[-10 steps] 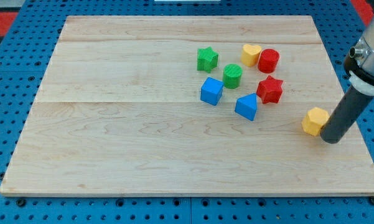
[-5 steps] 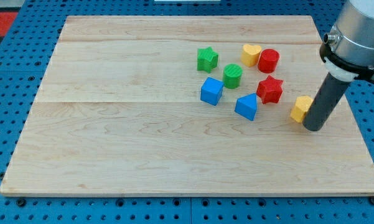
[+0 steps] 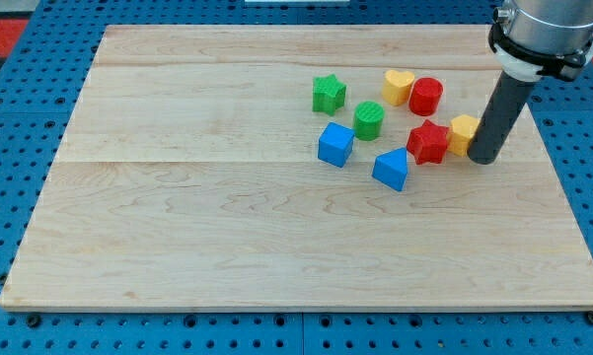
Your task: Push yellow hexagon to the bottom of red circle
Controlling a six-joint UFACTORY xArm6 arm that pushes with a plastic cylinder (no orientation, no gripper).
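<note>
So the wooden board (image 3: 227, 227) sits on a blue pegboard (image 3: 10, 118), and its whole left half is bare wood, all the blocks are bunched up in the upper right part. Going left to right: the green star (image 3: 328, 94) is the leftmost one up top, with the blue cube (image 3: 335, 144) just below it. Next over is the green cylinder (image 3: 368, 120), sitting between those two and the rest of the pack. Below and right of that is a second blue block (image 3: 392, 169), kind of wedge-shaped, the lowest piece in the group. Up top again there's the yellow heart (image 3: 398, 86) pressed right against the red circle (image 3: 425, 96) on its right. Under the red circle is the red star (image 3: 428, 142), and touching the star's right side is the yellow hexagon (image 3: 463, 135). So the hexagon is below and a bit to the right of the red circle, with the star taking up the spot directly under it. My tip (image 3: 482, 158) is right up against the hexagon's right side, and the dark rod partly covers that edge of the block. There's no claw on this rig at all, just the plain rod, so nothing is gripped. The rod goes up to the grey arm (image 3: 543, 25) at the view's top right corner.
</note>
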